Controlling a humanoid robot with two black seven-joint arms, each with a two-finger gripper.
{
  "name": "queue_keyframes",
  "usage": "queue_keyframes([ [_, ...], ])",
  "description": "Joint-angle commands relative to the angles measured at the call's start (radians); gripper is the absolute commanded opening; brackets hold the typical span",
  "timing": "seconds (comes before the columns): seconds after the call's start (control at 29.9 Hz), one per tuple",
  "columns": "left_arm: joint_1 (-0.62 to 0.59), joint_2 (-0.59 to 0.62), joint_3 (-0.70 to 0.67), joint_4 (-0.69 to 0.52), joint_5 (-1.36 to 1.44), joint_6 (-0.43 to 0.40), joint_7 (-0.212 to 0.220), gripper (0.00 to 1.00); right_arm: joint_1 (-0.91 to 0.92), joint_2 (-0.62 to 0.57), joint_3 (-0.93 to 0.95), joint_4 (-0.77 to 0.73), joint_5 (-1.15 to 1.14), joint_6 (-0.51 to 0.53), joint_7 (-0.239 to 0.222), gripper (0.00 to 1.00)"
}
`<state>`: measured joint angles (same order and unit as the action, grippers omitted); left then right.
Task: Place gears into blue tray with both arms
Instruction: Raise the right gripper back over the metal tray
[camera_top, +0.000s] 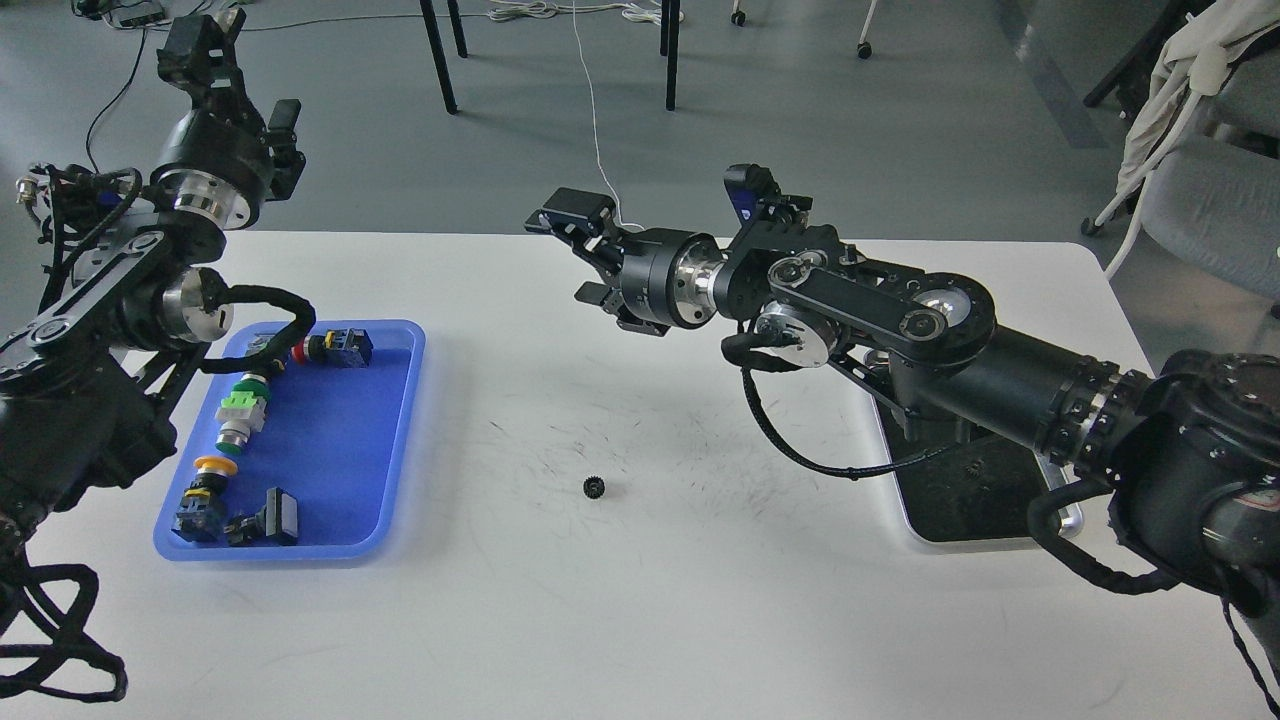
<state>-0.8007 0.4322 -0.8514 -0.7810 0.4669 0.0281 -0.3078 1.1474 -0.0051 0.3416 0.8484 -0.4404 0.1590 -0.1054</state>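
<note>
One small black gear (593, 487) lies alone on the white table, about midway between the two trays, with nothing touching it. The blue tray (335, 450) sits at the left and holds several push-button switches and black switch parts; I see no gear in it. My right gripper (566, 256) hangs high above the table's far middle, well above and behind the gear, jaws spread wide and empty. My left gripper (205, 45) is raised beyond the table's far-left corner, above the tray's far end; its fingers are spread wide and empty.
A shiny steel tray (960, 500) with a dark bottom lies at the right, largely covered by my right forearm. Chair legs and a white cable are on the floor beyond the table. A grey chair stands at the far right.
</note>
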Motion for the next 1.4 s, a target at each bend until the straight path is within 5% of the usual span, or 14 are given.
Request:
queue_keyframes([
  [0.0, 0.000, 0.014, -0.001, -0.018, 0.015, 0.003, 0.028, 0.98, -0.069, -0.106, 0.183, 0.026, 0.003, 0.059, 0.001, 0.97],
  [0.3, 0.011, 0.029, 0.029, -0.135, 0.061, 0.035, 0.045, 0.98, -0.409, -0.443, 0.635, 0.175, 0.291, 0.252, 0.001, 0.97],
  [0.6, 0.011, 0.102, 0.195, -0.228, 0.099, 0.036, 0.041, 0.98, -0.793, -0.475, 0.993, 0.178, 0.604, 0.330, 0.001, 0.97],
  [1.0, 0.035, 0.102, 0.219, -0.244, 0.166, 0.036, 0.039, 0.98, -0.968, -0.469, 1.011, 0.195, 0.637, 0.330, 0.003, 0.97],
  [1.37, 0.103, 0.243, 0.462, -0.596, 0.695, 0.095, 0.038, 0.98, -0.951, -0.449, 0.995, 0.164, 0.631, 0.330, 0.004, 0.97],
])
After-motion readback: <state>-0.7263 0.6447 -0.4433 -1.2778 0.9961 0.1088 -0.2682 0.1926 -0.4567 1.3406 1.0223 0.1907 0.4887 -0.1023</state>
